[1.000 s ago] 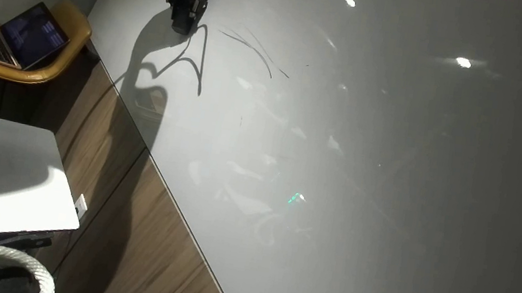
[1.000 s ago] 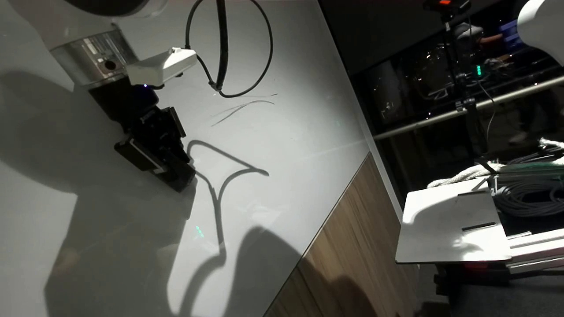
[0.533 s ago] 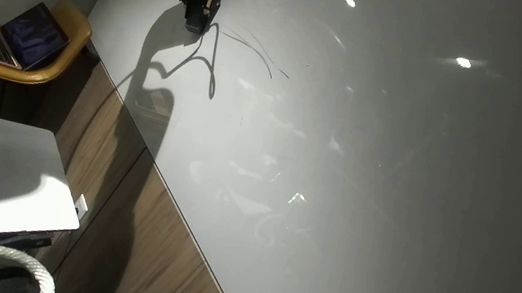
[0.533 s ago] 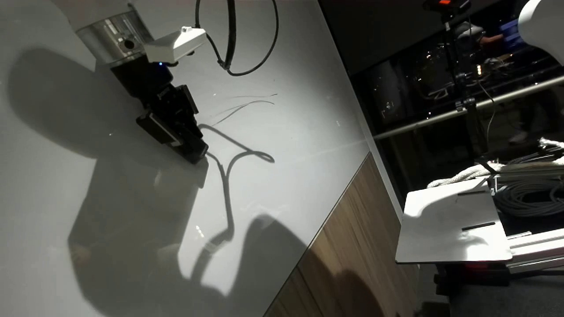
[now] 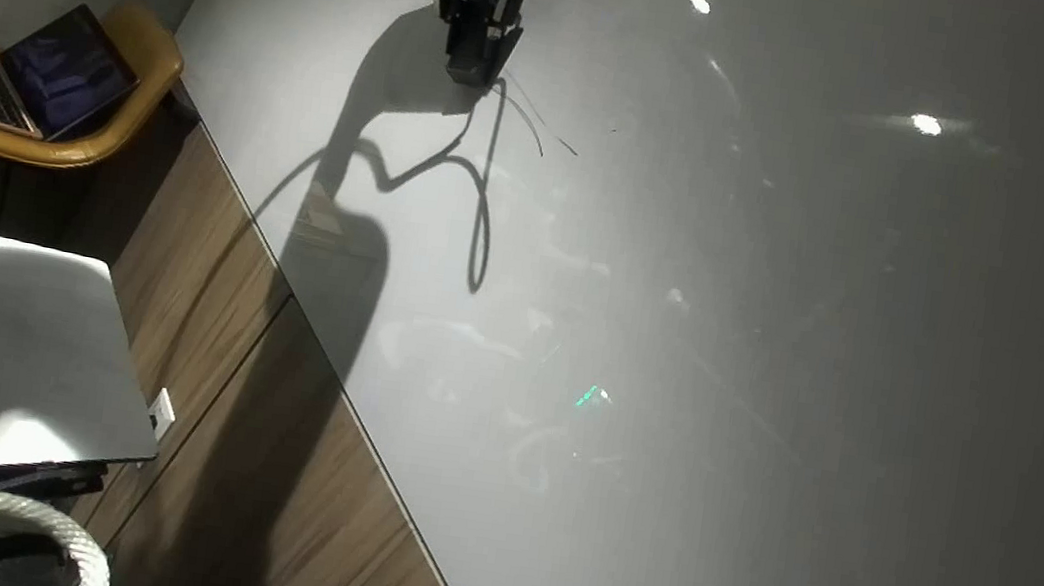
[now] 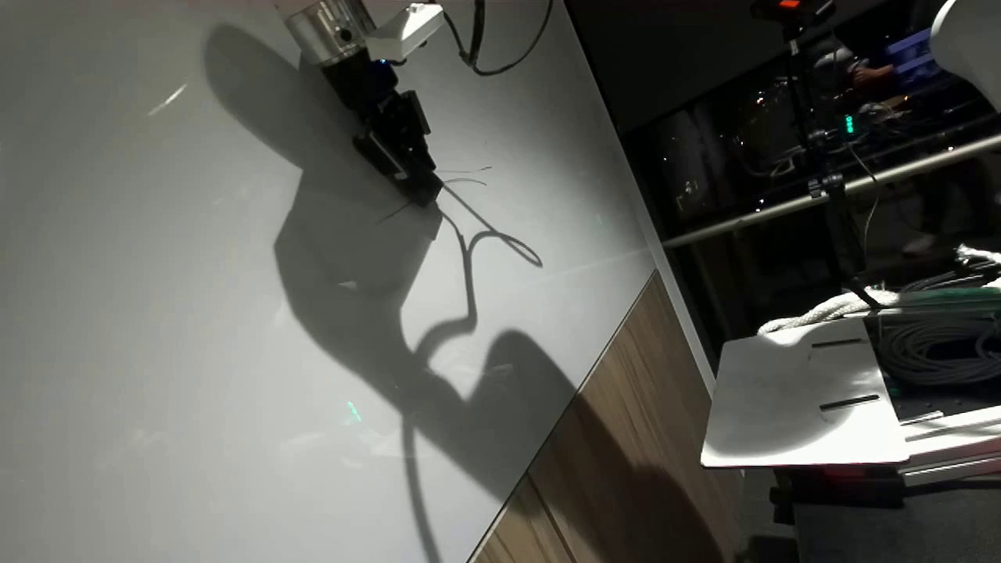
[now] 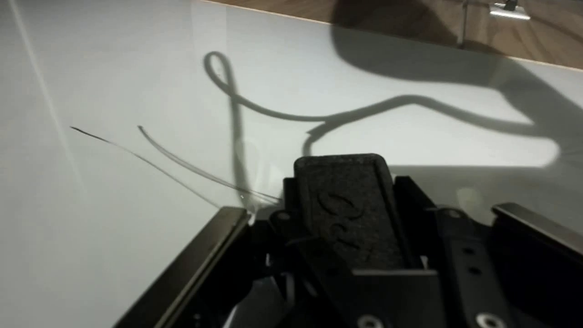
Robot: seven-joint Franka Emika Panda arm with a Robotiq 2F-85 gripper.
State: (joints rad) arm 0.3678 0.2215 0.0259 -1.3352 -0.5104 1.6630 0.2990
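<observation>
- Office or lab, unclear which
- Whiteboard [image 5: 725, 360] bearing pen strokes [image 7: 196, 169]
- Open laptop [image 5: 37, 73] on tan chair [image 5: 146, 47]
- Wood panelling [image 5: 349, 533] with power outlet [image 5: 162, 410]
- Coiled cable [image 6: 911, 356]

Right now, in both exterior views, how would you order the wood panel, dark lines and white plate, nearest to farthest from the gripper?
1. Dark lines: on the board, partly behind the held block.
2. Wood panel: along the board's edge.
3. White plate: past the panel, farthest.

Charcoal block [image 7: 350, 209], grey strokes [image 7: 196, 170], brown wood-grained panel [image 5: 342, 511]
</observation>
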